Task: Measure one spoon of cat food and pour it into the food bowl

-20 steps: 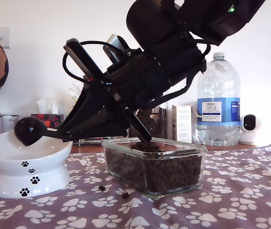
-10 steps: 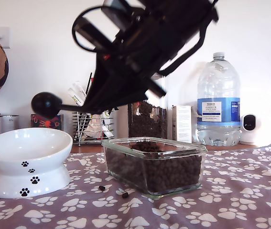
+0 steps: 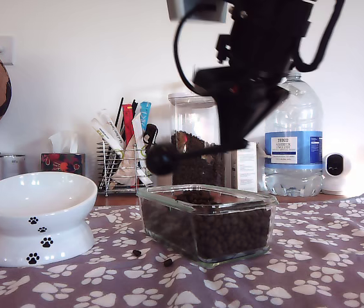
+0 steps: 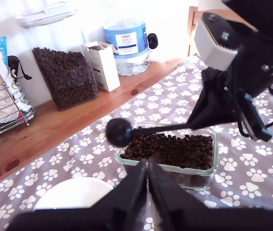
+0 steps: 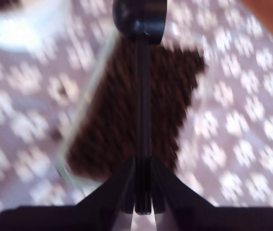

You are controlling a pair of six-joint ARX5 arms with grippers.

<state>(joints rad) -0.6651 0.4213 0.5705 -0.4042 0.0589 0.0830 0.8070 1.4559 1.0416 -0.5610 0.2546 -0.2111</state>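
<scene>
Bright, even daylight fills every view, and the white wall behind is nearly washed out. In the exterior view the arm (image 3: 259,70) reads as a dark, slightly smeared silhouette. The second wrist view is heavily motion-blurred: cloth (image 5: 232,159) and kibble (image 5: 126,110) streak. The first wrist view stays sharp, apart from my first tool (image 4: 148,192), soft up close.

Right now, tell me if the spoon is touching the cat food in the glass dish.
Apart. In the exterior view the spoon hangs clear above the glass dish, with background showing between its bowl and the cat food.
</scene>
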